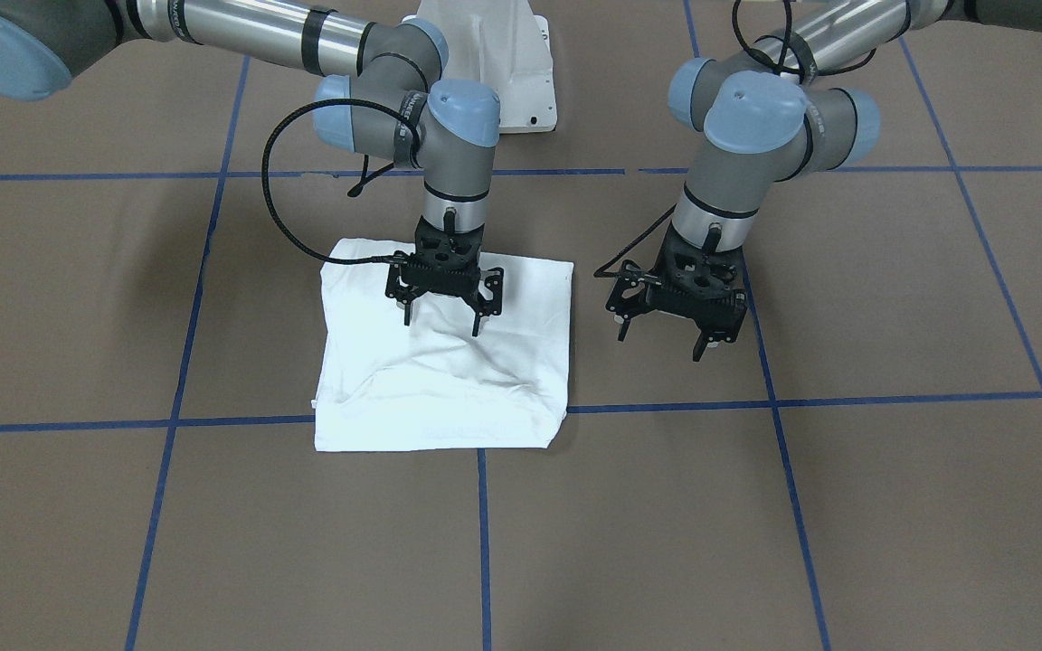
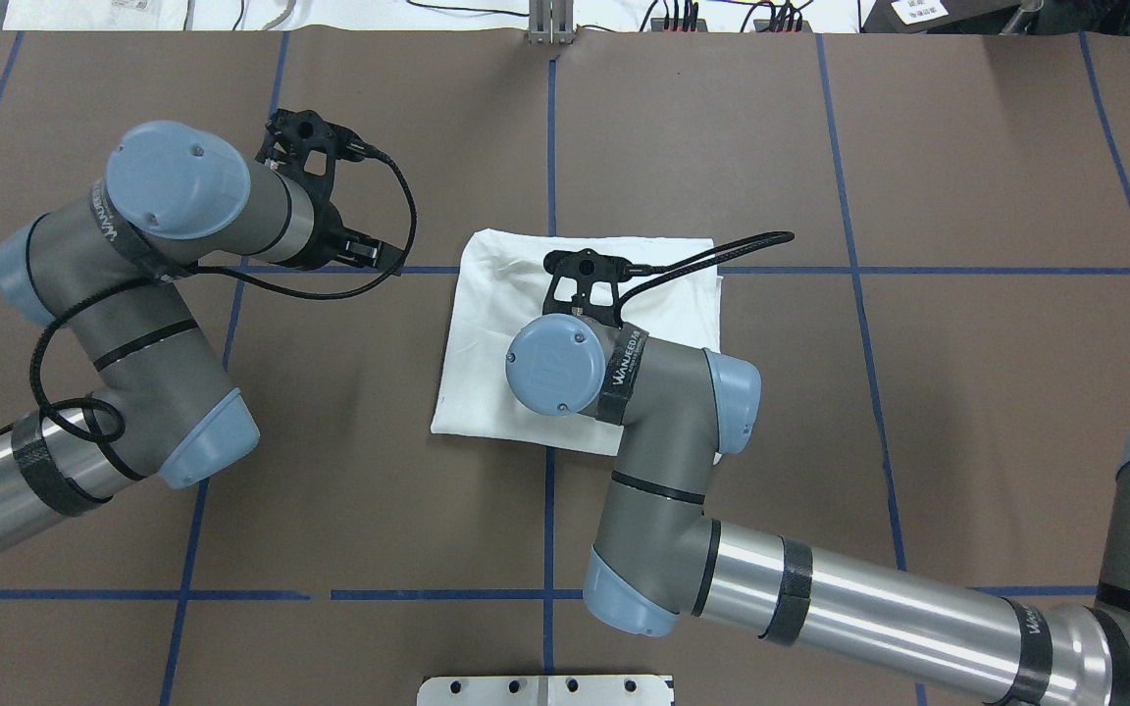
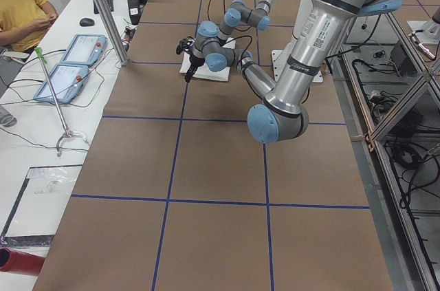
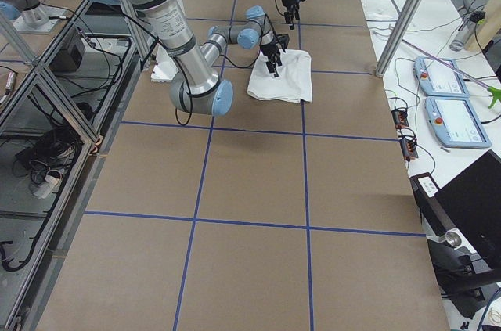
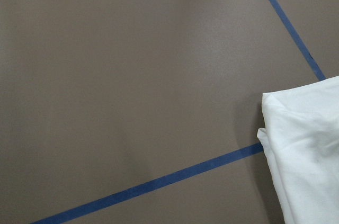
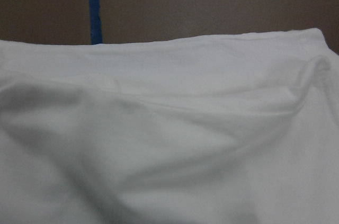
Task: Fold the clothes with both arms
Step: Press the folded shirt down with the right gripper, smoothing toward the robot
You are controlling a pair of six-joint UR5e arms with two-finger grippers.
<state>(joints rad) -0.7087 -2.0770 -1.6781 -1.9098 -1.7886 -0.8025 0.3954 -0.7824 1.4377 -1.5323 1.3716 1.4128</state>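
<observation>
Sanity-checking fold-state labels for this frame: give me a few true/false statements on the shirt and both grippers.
1. The shirt lies folded into a compact rectangle on the table. True.
2. The right gripper is over the shirt, jaws open. True.
3. The left gripper is clamped on the shirt. False: it is open, over bare table beside the shirt.
4. Black printed text shows on the shirt's top face. False: only plain white cloth shows.

Grey-and-silver tubular arms (image 2: 653, 461) with light-blue joint caps (image 2: 178, 179) and black cables (image 2: 413, 208).
</observation>
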